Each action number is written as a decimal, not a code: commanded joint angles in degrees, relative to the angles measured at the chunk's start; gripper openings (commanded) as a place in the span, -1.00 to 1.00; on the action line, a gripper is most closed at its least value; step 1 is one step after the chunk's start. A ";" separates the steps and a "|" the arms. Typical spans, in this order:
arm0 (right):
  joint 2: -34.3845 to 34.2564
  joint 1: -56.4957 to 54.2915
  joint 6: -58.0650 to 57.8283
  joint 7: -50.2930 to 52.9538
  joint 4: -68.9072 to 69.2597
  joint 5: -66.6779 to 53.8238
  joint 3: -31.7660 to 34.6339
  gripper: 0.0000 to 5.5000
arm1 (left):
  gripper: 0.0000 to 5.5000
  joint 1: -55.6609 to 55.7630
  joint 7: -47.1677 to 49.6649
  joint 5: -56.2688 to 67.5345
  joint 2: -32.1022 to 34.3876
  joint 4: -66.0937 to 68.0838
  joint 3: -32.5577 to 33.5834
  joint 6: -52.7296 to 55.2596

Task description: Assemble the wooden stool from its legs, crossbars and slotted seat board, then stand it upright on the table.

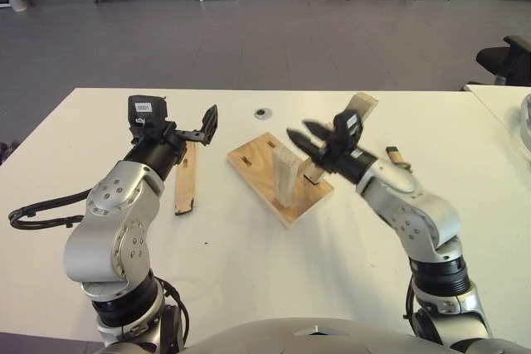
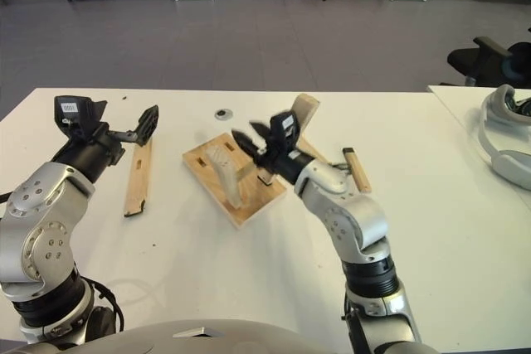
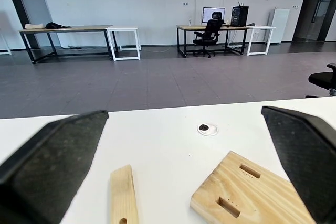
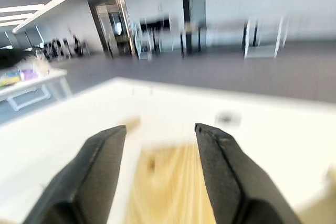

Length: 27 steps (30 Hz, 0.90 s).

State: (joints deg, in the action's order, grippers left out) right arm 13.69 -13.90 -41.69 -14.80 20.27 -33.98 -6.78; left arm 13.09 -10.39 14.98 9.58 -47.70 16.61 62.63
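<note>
White table point(image 1: 249, 263): seat board point(image 1: 253, 163) under spread right pincer point(image 1: 299, 129).

Light: bright, even, overhead; ceiling light strips point(image 4: 50, 2) glow at 11 o'clock in the right wrist view.
Shadows: soft, faint under the seat board point(image 1: 250, 160) on the table point(image 1: 249, 271).

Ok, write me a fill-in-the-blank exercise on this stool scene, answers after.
The left gripper and the right gripper are both ___. Two legs stand upright on the ___. The wooden bar beside the left gripper lies flat on the ___.
Missing words: open; seat board; table.
</note>
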 commanded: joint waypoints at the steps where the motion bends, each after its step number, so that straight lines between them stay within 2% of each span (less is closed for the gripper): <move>1: -1.91 13.46 -4.96 2.91 -11.09 1.63 -0.08 -0.10 | 0.96 -2.79 1.85 -0.13 -1.24 -0.03 -1.97 -1.14; 5: -6.68 9.98 -5.93 2.50 -6.52 -6.05 3.67 -0.10 | 0.96 -4.17 3.15 -0.06 -2.30 0.26 -3.06 -2.08; 10: -3.63 -3.13 -4.02 -1.54 0.23 -11.46 7.83 -0.10 | 0.96 -3.51 4.09 -0.13 -2.41 1.99 -3.16 -4.30; 15: -0.37 -11.15 -4.37 -3.88 6.69 -14.44 9.70 -0.10 | 0.96 -3.96 5.04 0.08 -2.38 3.16 -3.52 -6.55; 17: -0.71 -9.99 -5.35 -3.36 8.29 -16.29 9.50 -0.10 | 0.96 -5.01 5.43 -0.01 -2.61 3.10 -3.88 -7.30; 20: -2.02 0.20 -4.10 -2.50 2.69 -12.54 6.59 -0.10 | 0.96 -5.69 5.97 -0.05 -3.01 3.05 -4.52 -7.87; 23: -0.58 10.65 -6.36 -1.35 -9.85 -5.14 -0.81 -0.10 | 0.96 -5.75 6.30 0.10 -2.98 3.63 -5.06 -8.08; 27: -3.70 5.66 -4.48 -0.08 -7.77 -8.19 3.80 -0.10 | 0.96 -6.51 6.85 0.25 -3.46 4.25 -6.85 -8.17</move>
State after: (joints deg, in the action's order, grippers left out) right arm 10.08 -11.11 -41.12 -18.03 17.73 -43.29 -3.12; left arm 7.40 -4.11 15.21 6.52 -44.08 10.71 54.47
